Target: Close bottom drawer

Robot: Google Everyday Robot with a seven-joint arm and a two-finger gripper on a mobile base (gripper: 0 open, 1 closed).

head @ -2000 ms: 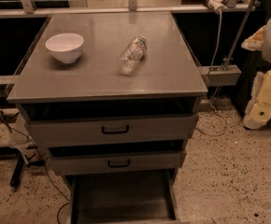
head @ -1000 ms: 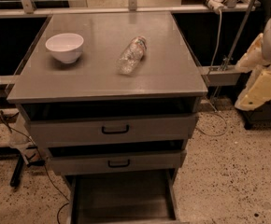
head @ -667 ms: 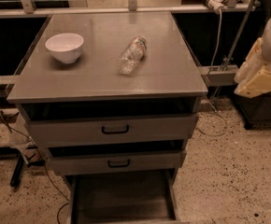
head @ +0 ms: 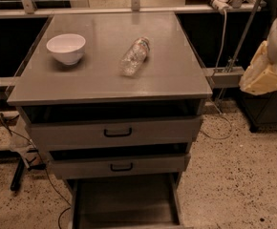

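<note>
The bottom drawer (head: 124, 202) of the grey metal cabinet is pulled far out. Its long shallow tray looks empty, and its front and handle are cut off by the lower edge of the view. My gripper (head: 266, 74) shows as a cream-coloured part at the far right edge. It hangs at about the height of the cabinet top, well to the right of the cabinet and far from the drawer.
The top drawer (head: 114, 132) and middle drawer (head: 119, 166) stand slightly out. On the cabinet top (head: 100, 82) sit a white bowl (head: 66, 47) and a clear plastic bottle (head: 134, 56) lying on its side. Cables (head: 33, 166) run on the speckled floor at the left.
The cream gripper part at the right edge has stayed at about top height. The drawers, bowl and bottle have not moved.
</note>
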